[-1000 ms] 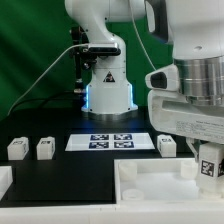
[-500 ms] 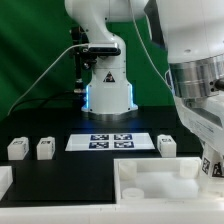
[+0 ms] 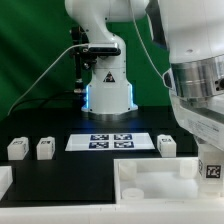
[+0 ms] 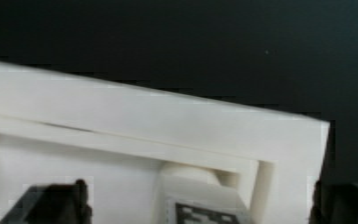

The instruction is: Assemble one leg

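One leg [image 3: 212, 169] is seen standing at the corner of the white tray-like piece [image 3: 150, 172], at the exterior view's right. It is judged to be placed there so that it can be fixed into that corner. In the wrist view this leg [image 4: 204, 198] is bounded by the piece's raised rim [image 4: 158, 110]. The jaws are spread wide: dark fingers [image 4: 60, 200] are seen on either side with a gap to the leg, so nothing appears gripped or touched. Three other legs [image 3: 44, 148] are seen on the counter [image 3: 85, 170], beside the marker board [image 3: 112, 141].
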Controlling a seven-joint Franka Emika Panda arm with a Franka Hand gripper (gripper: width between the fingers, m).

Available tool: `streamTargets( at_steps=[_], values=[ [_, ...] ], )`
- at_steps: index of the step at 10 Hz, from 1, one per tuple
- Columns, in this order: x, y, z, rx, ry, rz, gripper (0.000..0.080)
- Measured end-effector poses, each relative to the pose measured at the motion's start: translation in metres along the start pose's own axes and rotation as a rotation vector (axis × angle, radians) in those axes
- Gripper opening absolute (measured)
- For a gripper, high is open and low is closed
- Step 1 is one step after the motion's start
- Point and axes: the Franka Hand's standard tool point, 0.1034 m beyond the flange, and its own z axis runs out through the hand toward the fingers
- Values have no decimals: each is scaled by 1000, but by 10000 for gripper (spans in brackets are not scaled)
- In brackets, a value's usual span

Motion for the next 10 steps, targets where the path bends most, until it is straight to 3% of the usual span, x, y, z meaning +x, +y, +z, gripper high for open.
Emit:
streamTargets(
  at_steps=[6,10],
  values=[
    [0,0,-3,-4,3,-701,649],
    [28,-2,-4,-54,63,-1324,649]
  ],
)
